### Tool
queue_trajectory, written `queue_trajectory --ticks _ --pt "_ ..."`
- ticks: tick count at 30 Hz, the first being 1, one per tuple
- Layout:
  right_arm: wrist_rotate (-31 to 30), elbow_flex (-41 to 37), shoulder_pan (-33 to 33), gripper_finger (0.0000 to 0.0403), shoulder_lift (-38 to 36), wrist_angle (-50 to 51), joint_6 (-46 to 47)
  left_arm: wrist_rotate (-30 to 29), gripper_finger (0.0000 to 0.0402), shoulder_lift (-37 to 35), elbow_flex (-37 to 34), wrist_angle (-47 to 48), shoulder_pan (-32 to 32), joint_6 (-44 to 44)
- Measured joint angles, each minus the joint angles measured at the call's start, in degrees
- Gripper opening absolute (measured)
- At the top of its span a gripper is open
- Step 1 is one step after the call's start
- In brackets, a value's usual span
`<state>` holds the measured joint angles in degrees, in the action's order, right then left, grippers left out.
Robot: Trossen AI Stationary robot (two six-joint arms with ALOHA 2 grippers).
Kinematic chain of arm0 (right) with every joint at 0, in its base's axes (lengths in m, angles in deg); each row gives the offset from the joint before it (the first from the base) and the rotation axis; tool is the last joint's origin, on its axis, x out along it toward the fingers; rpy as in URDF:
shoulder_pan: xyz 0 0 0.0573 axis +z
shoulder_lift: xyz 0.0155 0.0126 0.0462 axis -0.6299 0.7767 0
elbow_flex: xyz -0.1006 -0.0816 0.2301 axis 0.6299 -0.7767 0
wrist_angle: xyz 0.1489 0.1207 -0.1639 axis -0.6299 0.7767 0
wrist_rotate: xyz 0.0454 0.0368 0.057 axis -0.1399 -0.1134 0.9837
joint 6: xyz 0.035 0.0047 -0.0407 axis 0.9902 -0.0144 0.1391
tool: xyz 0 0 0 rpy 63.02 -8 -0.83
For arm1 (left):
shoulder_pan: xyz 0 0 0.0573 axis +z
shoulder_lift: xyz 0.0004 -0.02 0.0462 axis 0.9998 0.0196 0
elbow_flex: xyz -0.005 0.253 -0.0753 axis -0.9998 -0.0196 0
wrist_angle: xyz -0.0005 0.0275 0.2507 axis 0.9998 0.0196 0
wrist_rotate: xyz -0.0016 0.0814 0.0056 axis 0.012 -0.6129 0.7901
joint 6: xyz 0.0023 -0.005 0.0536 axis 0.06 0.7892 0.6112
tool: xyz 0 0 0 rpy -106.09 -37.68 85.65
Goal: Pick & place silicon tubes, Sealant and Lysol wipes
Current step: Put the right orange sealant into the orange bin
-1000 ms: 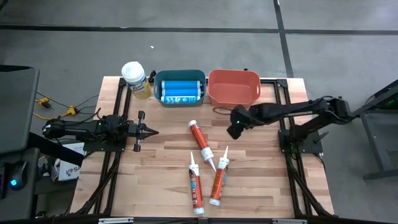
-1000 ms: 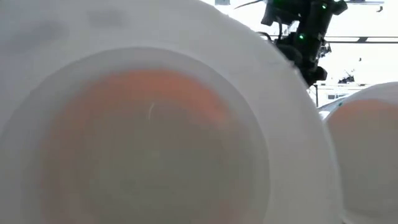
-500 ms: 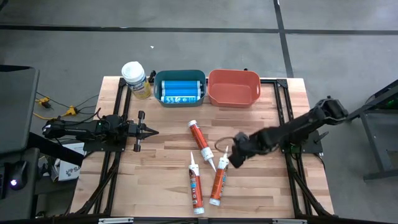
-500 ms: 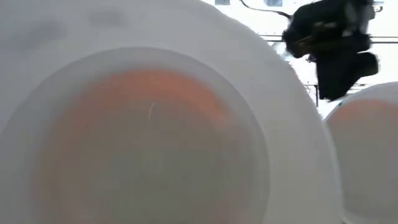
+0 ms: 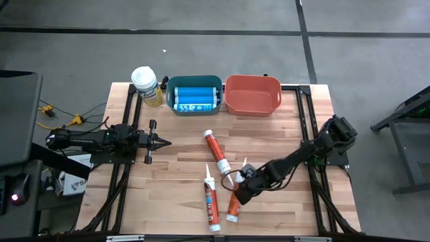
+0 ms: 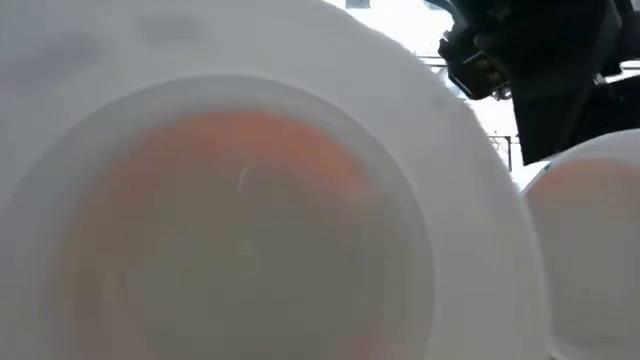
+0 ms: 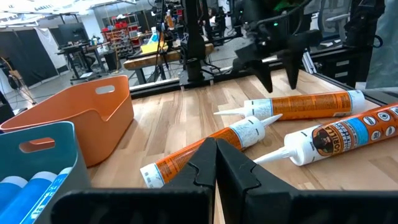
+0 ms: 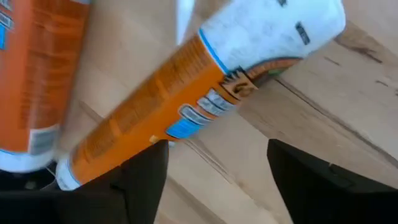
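- High view: the right hand [image 5: 242,191] is low over the front of the wooden desk [image 5: 175,168], right at the orange tube [image 5: 234,198] nearest that arm; two more tubes, a middle tube [image 5: 211,202] and a far tube [image 5: 216,153], lie just beside it. The Lysol wipes [image 5: 146,85] stand upright at the desk's back left corner, next to a teal bin [image 5: 195,94] holding blue rolls, with an orange bin [image 5: 252,94] beside that. The left hand [image 5: 161,142] rests over the desk's left side, well apart from the tubes
- Low view: blurred white and orange rounds fill the picture; a dark arm part shows at the upper right
- Left wrist view: the left hand's fingers [image 7: 242,171] are pressed together, holding nothing; the three tubes lie beyond them, with the right hand's fingers hanging apart over the farthest one
- Right wrist view: the right hand's fingers [image 8: 140,180] stand apart with an orange tube lying beyond their tips, not clamped on it
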<state>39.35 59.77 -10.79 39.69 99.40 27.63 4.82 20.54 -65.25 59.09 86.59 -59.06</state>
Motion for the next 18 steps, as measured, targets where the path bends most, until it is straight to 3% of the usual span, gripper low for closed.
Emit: queue_trajectory --ticks 5,18 --pt "0.23 6.24 -1.65 0.0293 3.35 3.57 5.29 0.0 0.0 0.0 0.0 0.02 0.01 0.01" --pt "5.74 22.73 -3.97 0.0295 12.28 20.67 14.6 -0.01 0.0 -0.01 0.0 0.02 0.0 -0.01"
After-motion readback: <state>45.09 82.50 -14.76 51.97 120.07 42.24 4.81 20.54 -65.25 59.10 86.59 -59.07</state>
